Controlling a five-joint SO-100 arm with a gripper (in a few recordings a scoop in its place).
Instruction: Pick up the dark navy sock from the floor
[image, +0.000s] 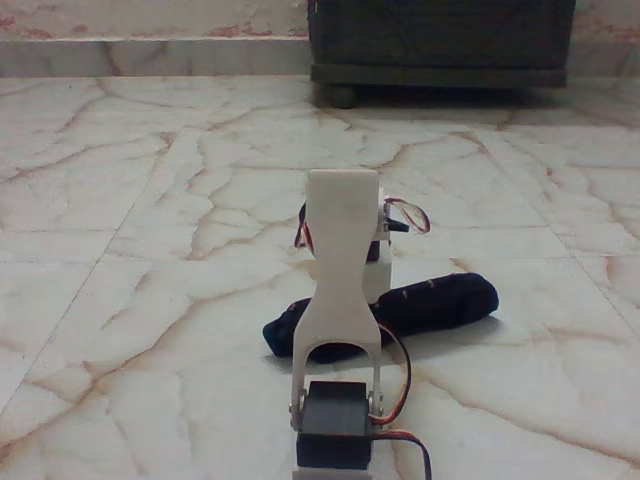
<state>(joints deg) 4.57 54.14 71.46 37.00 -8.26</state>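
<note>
From my fixed view, the limp dark navy fabric sock (420, 305) lies flat on the glossy cream marble floor (150, 300) — directly behind my white arm (342, 270), whose gripper is hidden — I cannot tell its state.

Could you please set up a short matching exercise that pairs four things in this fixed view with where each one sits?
Things:
1. dark navy sock
2. dark wooden cabinet
3. black servo motor
4. wall skirting strip

Places:
A. along the top left, where the floor ends
B. at the bottom centre, between white brackets
C. lying across the middle, partly behind the white arm
D. at the top right, against the wall

Pairs: 1-C, 2-D, 3-B, 4-A
</note>
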